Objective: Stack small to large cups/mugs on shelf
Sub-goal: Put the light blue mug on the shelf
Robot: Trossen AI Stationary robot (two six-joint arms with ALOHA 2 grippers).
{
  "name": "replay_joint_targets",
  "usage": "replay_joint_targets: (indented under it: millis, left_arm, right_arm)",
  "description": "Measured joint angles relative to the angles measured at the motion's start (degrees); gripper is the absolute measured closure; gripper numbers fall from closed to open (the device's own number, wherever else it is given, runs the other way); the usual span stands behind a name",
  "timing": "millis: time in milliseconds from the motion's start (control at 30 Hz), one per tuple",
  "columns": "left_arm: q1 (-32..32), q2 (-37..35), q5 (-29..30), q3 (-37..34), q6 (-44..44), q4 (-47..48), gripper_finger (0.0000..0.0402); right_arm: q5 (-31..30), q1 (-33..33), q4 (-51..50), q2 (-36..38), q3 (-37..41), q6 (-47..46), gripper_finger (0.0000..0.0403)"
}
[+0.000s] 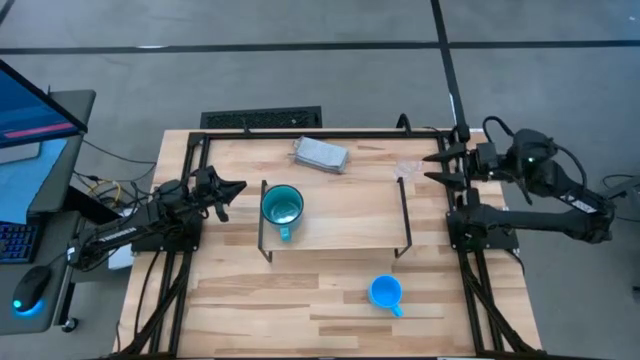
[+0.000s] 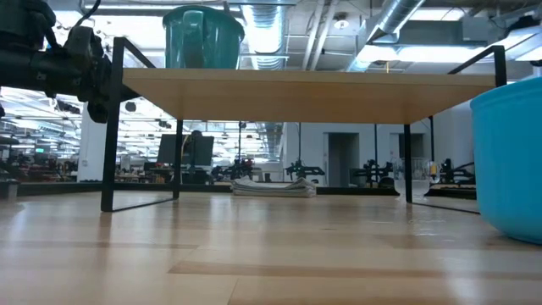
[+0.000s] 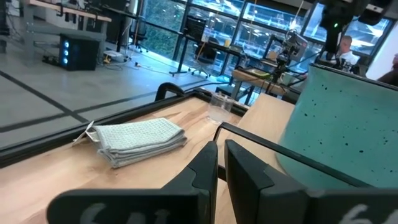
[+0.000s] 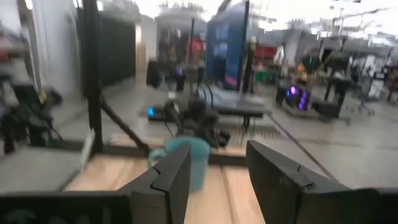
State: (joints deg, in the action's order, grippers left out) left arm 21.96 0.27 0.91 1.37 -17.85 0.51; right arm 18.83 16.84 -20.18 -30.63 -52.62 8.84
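Teal mug (image 1: pixel 282 207) atop shelf (image 1: pixel 350 215), left end. Left gripper (image 1: pixel 232 190) pressed together beside that edge; right gripper (image 1: pixel 436 165) spread past right end. Blue mug (image 1: pixel 385 292) near table's front edge.

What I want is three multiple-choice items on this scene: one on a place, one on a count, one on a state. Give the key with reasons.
1. Where is the teal mug?
A. on the shelf
B. on the bare tabletop
C. on the floor

2. How many mugs stand on the shelf?
A. three
B. two
C. one

3. What state is the right gripper in?
A. shut tight
B. open
C. out of sight

Key:
1. A, the high view shows it on the shelf board.
2. C, only the teal mug is up there; the blue mug sits on the tabletop in front.
3. B, its fingers stand apart in the high and right wrist views.
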Motion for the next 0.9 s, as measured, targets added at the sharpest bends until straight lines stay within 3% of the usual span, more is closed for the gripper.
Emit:
replay_joint_targets:
  millis: [167,333,567,800,900]
  left_arm:
    - [0.00,0.00,1.02,-0.02,0.14,-0.04,0.0382]
    - [0.00,0.00,1.24,-0.02,1.58,-0.04,0.0382]
    - [0.00,0.00,1.35,-0.02,5.37,-0.04,0.0382]
    - [0.00,0.00,1.33,-0.02,5.07,-0.04,0.0382]
    - [0.00,0.00,1.33,-0.02,4.92,-0.04,0.0382]
  right_arm:
    - [-0.69,-0.07,-10.80,-6.08,-7.66,3.61,0.0228]
    - [-0.98,-0.61,-23.76,-12.34,-15.98,1.13,0.0229]
    - [-1.18,-12.19,-30.74,-18.97,-25.92,-1.15,0.0228]
    - [-18.53,-26.40,-40.85,-24.69,-30.58,-3.72,0.0236]
    - [-20.81,-30.86,-44.17,-27.26,-30.60,-9.37,0.0238]
